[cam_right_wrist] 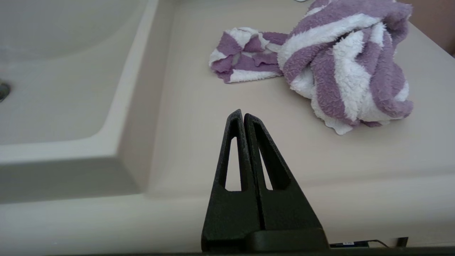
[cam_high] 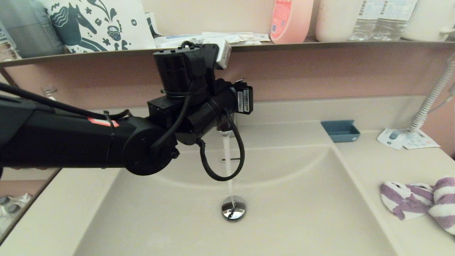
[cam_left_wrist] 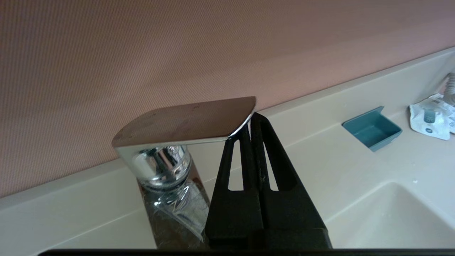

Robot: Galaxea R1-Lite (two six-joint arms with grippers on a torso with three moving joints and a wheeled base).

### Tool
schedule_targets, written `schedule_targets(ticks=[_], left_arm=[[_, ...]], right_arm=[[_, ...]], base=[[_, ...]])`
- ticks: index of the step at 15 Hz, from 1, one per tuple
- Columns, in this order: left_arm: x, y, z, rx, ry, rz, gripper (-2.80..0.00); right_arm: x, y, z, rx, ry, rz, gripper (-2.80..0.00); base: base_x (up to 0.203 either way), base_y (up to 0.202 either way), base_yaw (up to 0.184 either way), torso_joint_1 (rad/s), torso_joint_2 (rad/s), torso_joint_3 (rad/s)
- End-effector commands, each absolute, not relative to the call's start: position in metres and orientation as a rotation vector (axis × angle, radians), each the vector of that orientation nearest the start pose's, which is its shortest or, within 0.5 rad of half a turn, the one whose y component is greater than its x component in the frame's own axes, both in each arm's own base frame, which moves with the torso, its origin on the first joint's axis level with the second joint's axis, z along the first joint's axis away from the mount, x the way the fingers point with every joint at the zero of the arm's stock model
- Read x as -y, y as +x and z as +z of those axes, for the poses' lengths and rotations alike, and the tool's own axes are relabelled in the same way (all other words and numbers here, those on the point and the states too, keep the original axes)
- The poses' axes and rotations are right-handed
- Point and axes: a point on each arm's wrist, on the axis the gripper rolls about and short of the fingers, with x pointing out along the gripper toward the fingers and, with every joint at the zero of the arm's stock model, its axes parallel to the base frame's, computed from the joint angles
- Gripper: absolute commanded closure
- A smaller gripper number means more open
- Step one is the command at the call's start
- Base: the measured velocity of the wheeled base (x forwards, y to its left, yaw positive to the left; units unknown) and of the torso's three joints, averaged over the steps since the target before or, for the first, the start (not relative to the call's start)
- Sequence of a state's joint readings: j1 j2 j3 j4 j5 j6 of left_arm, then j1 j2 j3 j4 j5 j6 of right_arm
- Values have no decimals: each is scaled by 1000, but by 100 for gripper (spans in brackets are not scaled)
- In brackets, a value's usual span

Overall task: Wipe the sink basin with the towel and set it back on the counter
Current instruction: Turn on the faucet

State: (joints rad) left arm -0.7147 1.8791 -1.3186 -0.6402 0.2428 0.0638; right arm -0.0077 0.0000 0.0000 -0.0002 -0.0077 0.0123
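Water (cam_high: 227,156) runs from the chrome faucet onto the round drain plug (cam_high: 233,209) of the cream sink basin (cam_high: 302,213). My left arm (cam_high: 188,103) reaches across to the faucet. My left gripper (cam_left_wrist: 250,119) is shut and empty, its tips against the underside edge of the flat faucet lever (cam_left_wrist: 185,121). The purple and white striped towel (cam_high: 416,202) lies bunched on the counter (cam_high: 384,163) right of the basin. My right gripper (cam_right_wrist: 243,115) is shut and empty, low over the counter's front part, with the towel (cam_right_wrist: 341,60) a short way ahead.
A blue soap dish (cam_high: 340,130) sits at the back of the counter beside the basin's right corner. A printed white card (cam_high: 405,138) and a white hose (cam_high: 432,96) are at the far right. Bottles (cam_high: 291,19) stand on the shelf above the pink wall.
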Motion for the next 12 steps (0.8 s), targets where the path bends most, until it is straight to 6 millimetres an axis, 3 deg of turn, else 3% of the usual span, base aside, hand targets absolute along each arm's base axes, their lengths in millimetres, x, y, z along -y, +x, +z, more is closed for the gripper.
schedule_targets(ticks=[1, 4, 9, 12], left_arm=[[244, 290, 271, 108, 15, -466, 0], [243, 287, 266, 91, 23, -467, 0], [226, 259, 233, -5, 66, -489, 0], [208, 272, 236, 28, 51, -432, 0]], right_arm=[[0, -23, 76, 2, 12, -15, 0], [0, -23, 75, 0, 12, -15, 0], [0, -23, 76, 0, 12, -15, 0], [0, -23, 76, 2, 12, -15, 0]], base=[[0, 0, 0, 0, 0, 0], [0, 0, 0, 0, 0, 0], [0, 0, 0, 0, 0, 0], [0, 0, 0, 0, 0, 0]])
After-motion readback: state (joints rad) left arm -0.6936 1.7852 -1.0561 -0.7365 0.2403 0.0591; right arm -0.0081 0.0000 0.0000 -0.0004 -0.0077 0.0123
